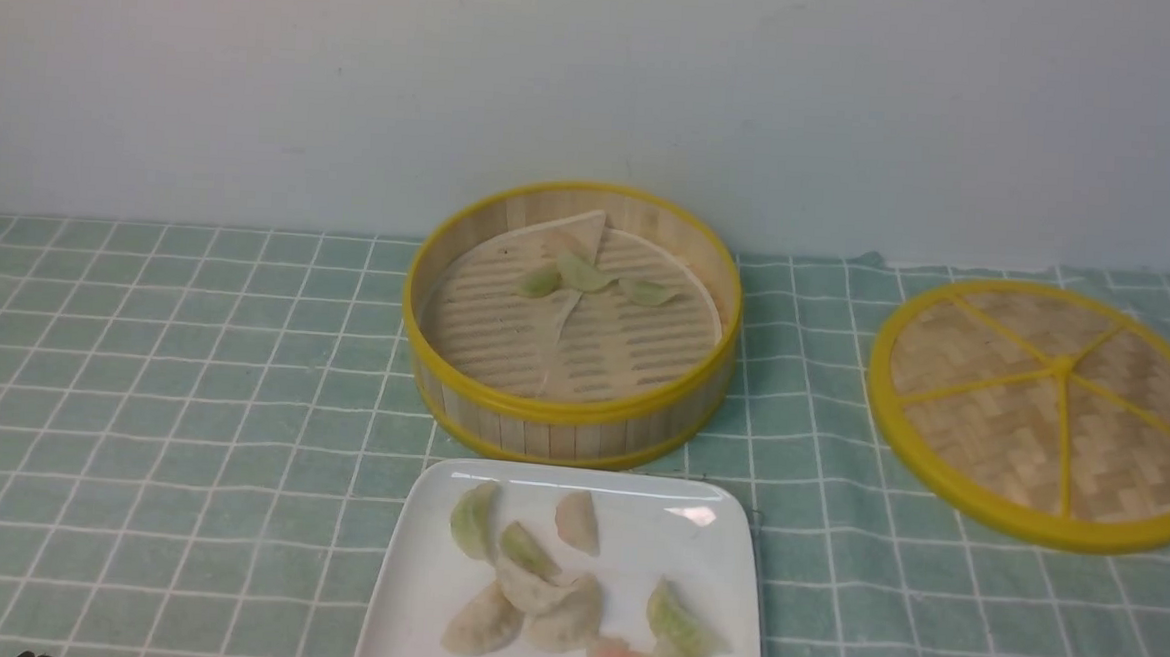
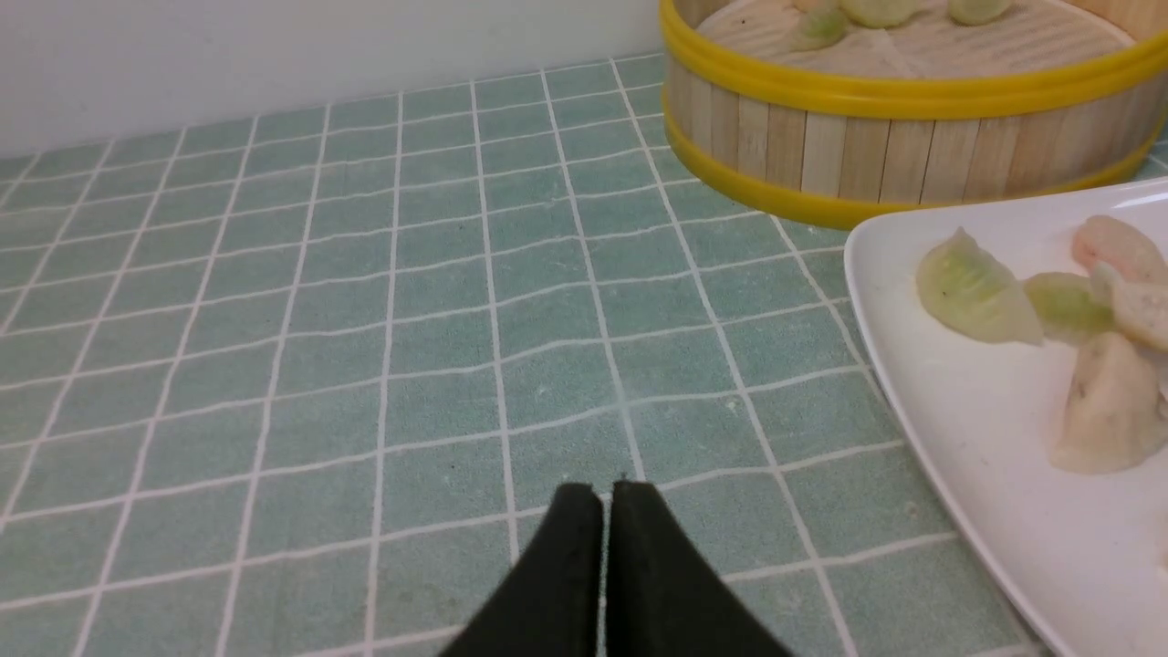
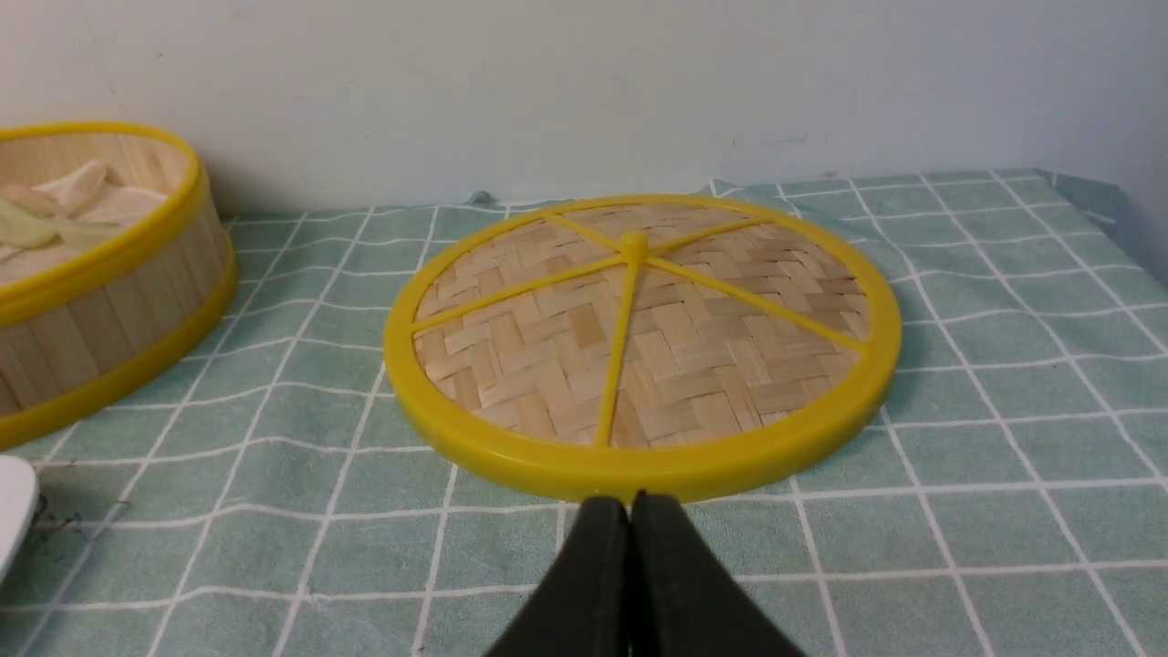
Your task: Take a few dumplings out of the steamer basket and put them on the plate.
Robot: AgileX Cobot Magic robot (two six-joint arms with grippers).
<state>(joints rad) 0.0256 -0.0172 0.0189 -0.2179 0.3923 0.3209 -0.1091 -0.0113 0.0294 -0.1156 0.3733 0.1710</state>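
Most of the job looks done: about eight dumplings [image 1: 571,593] lie on the plate [image 1: 411,600], which sits just in front of the basket [image 1: 566,408]. Three pale green ones and perhaps a whitish one are left in the basket, toward its back. They're soft, glossy crescents, some touching. Both arms sit low, away from the food: left end effector [image 2: 607,493] clenched and empty, right end effector [image 3: 630,502] likewise, just before the lid [image 3: 639,365].

On the tabletop [image 1: 192,368], the steamer basket [image 1: 565,428] sits at centre holding 4 dumplings [image 1: 588,279]; the plate [image 1: 411,600] lies at its 6 o'clock carrying 8 more, the lid [image 1: 1046,413] at 3 o'clock.
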